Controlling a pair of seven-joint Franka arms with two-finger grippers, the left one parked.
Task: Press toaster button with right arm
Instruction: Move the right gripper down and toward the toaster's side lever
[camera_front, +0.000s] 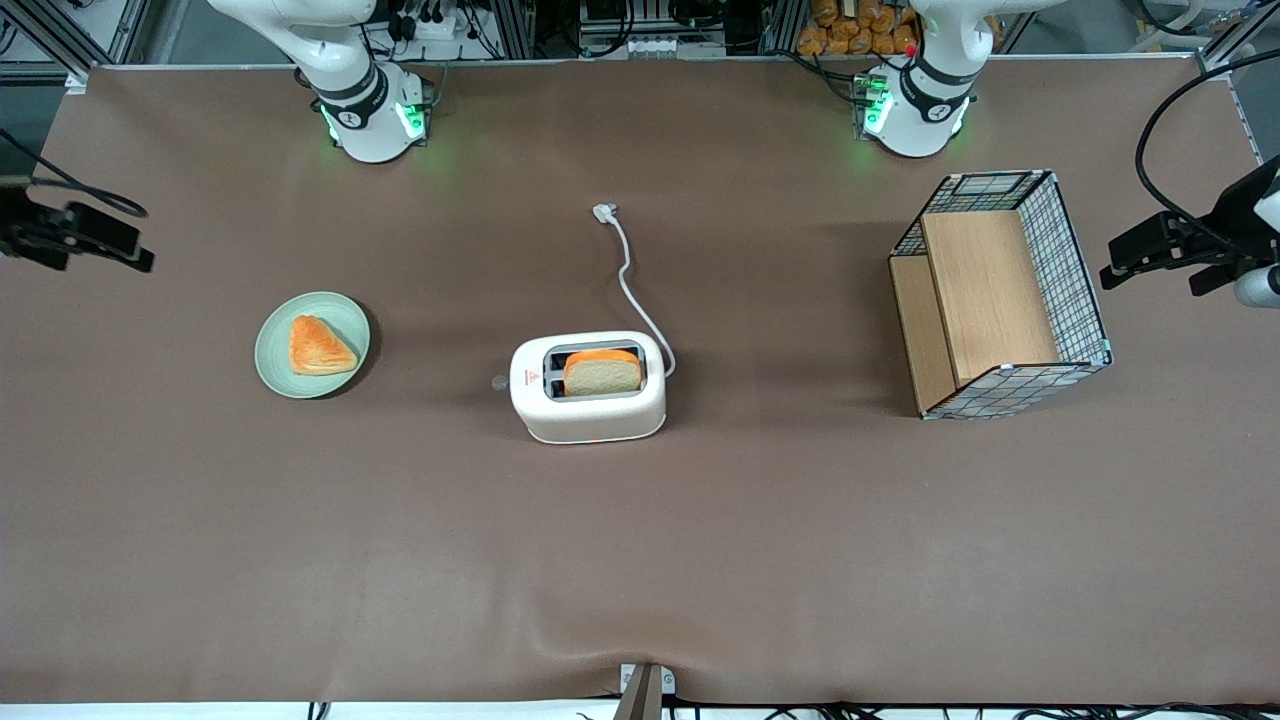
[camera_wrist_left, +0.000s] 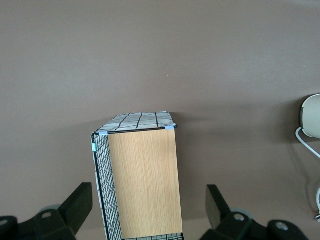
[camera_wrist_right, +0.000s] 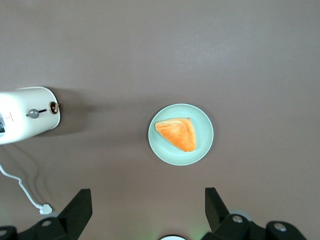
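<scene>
Even, bright overhead light falls on the brown tabletop (camera_front: 300, 560) — no glare, colours flat. Soft shadows lie close beside the toaster (camera_front: 588, 388), the plate (camera_front: 312, 344) and the basket (camera_front: 1000, 295). Green lamps glow at the arm bases. The front view is sharp; in the right wrist view the claw (camera_wrist_right: 149, 212), held high and spread wide, looks slightly soft.

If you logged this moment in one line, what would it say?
gripper: open, above plate | toaster button: untouched | toaster: holds bread slice

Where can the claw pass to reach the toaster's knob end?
Bare cloth lies between the plate and the toaster button on the toaster. The open claw hangs high toward the working arm's end. The cord borders the toaster's other end.
</scene>
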